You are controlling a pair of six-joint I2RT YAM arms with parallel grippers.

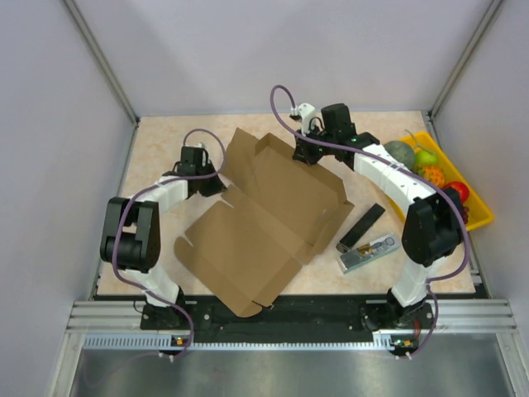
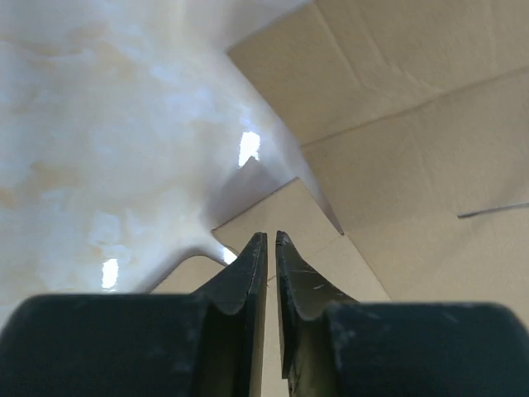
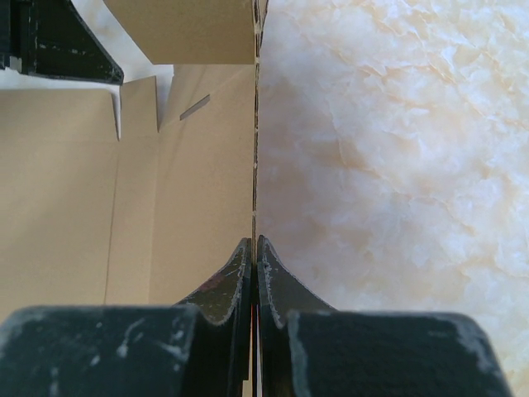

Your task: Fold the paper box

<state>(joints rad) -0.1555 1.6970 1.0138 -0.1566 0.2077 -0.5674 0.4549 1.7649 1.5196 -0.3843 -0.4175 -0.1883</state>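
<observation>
The paper box [image 1: 264,223] is a brown die-cut cardboard sheet in the middle of the table, partly raised along its far side, with flaps spread to the left and front. My right gripper [image 1: 307,153] is at the far edge, shut on the thin upright wall of the paper box [image 3: 83,207]. That wall's edge runs straight out from between the right gripper [image 3: 254,240] tips. My left gripper [image 1: 213,178] is at the left flap. In the left wrist view the left gripper [image 2: 270,236] stands shut with a sliver of gap, nothing in it, just above the paper box [image 2: 413,124].
A yellow tray [image 1: 488,217] of fruit stands at the right edge of the table. A flat black strip [image 1: 362,226] and a silvery tool [image 1: 369,252] lie right of the cardboard. Grey walls enclose the table on three sides.
</observation>
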